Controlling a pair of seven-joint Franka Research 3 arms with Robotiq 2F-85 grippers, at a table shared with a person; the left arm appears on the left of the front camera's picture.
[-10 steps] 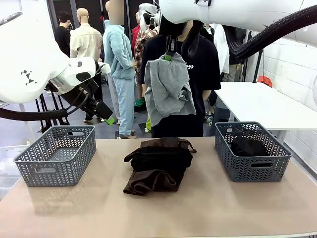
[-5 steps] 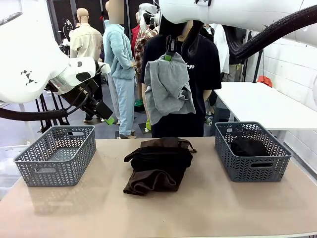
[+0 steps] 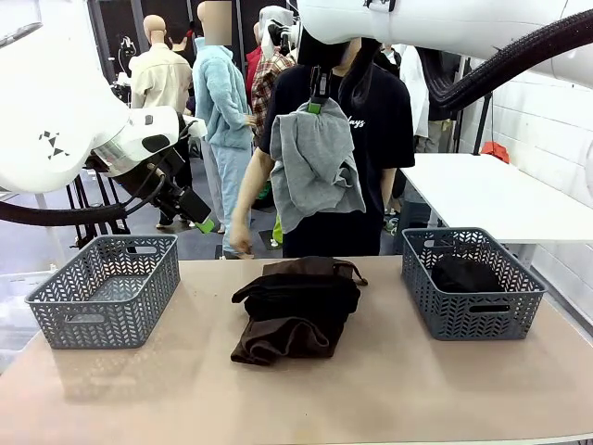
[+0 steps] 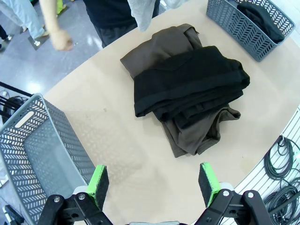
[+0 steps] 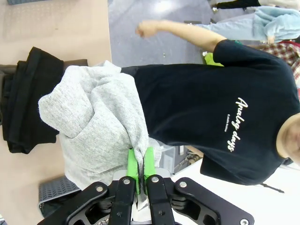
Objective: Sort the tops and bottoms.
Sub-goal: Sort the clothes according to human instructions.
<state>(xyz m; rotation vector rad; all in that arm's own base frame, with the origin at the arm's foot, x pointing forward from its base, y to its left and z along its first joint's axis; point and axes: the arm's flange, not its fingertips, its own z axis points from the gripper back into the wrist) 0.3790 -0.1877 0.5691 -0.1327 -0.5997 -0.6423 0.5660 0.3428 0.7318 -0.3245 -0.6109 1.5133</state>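
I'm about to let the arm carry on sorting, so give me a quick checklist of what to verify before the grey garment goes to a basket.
1. Grip: ok, the right gripper is shut on the grey garment.
2. Garment hangs above the pile: ok.
3. Room in the left basket: ok.
4. Path free of the person's hand: not ok, it hangs by the far edge of the table, left of the pile.
5. The left gripper open, holding nothing: ok.
6. Top or bottom: cannot tell, the cloth is bunched.

Grey garment (image 3: 315, 167) hangs mid-air; black garment (image 3: 301, 297) folded atop brown garment (image 3: 278, 341); second black garment (image 3: 466, 274) in basket (image 3: 463, 320).
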